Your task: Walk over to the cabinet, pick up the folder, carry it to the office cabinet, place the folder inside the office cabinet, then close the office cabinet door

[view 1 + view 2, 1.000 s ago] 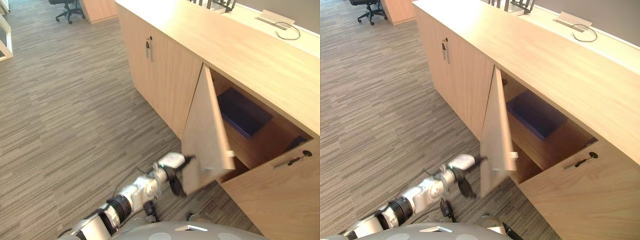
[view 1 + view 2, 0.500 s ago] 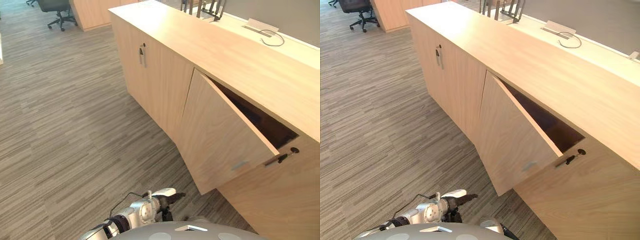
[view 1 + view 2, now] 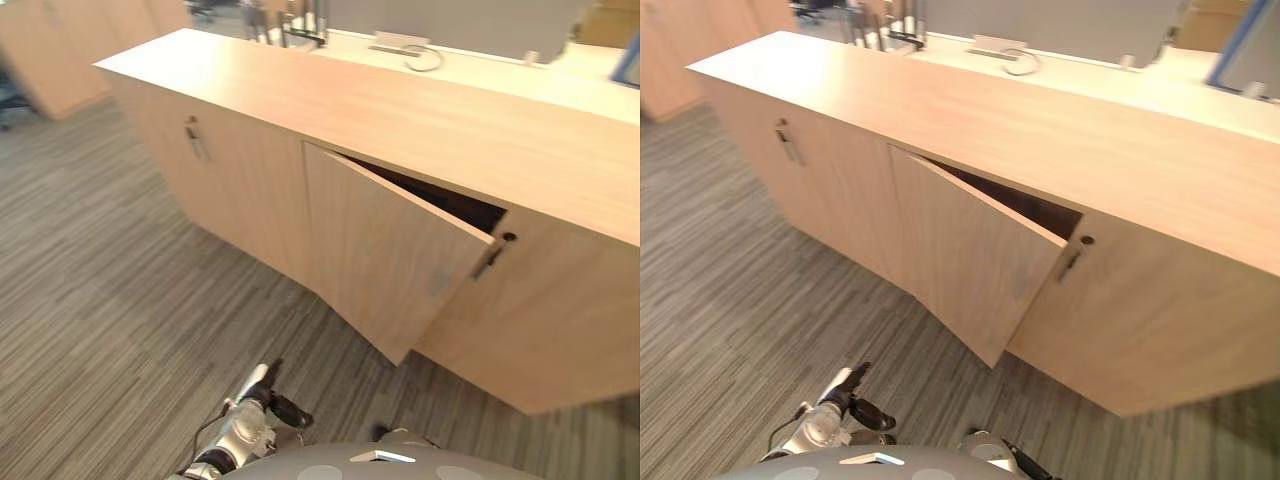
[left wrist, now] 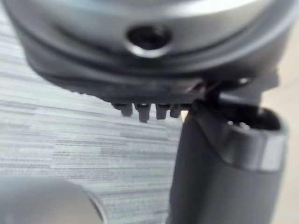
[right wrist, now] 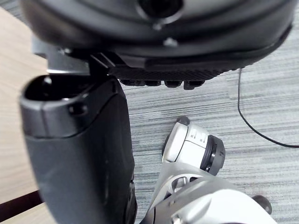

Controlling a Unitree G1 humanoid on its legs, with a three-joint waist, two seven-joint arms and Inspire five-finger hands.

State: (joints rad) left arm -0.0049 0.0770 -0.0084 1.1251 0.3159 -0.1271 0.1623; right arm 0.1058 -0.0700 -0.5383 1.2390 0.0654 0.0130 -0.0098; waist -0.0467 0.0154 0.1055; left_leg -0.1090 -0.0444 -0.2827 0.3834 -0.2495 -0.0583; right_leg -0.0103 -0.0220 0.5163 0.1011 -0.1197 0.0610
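Fingers (image 4: 142, 112) straight, left hand (image 3: 268, 395) empty

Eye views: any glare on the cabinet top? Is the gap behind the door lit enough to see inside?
Left eye view: cabinet top shows a pale sheen toward its left end, no hard glare. Right eye view: the gap behind the door is in deep shadow; its contents cannot be made out.
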